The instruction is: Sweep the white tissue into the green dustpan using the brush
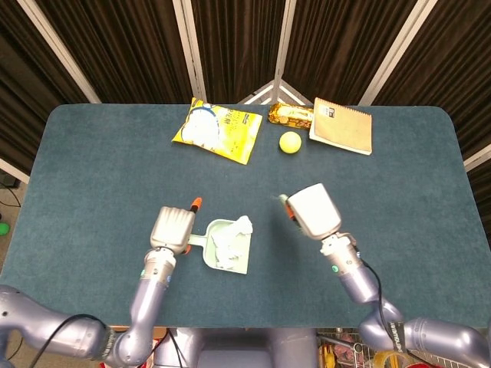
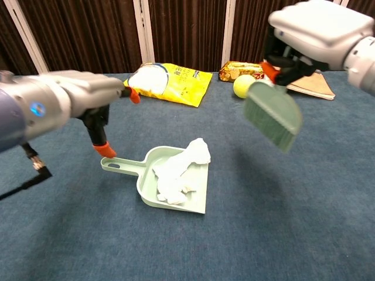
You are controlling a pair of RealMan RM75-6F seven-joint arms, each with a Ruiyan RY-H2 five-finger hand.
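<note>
Two hands: right hand point(image 2: 313, 29) grips the brush point(image 2: 273, 115) aloft, left hand point(image 2: 79, 93) fingers apart, holding nothing, above the dustpan point(image 2: 146, 167) handle, tissue point(image 2: 179, 167) inside the pan.

Count on the blue table point(image 1: 92, 176): one green dustpan point(image 2: 170, 187), one crumpled white tissue point(image 2: 179, 170) lying in it, one green brush point(image 2: 272, 116). Along the far edge: one yellow snack bag point(image 1: 216, 130), one yellow ball point(image 1: 290, 142), one brown-wrapped packet point(image 1: 290, 115), one spiral notebook point(image 1: 341, 126). Two robot hands: left hand point(image 1: 172, 228), right hand point(image 1: 314, 211).
</note>
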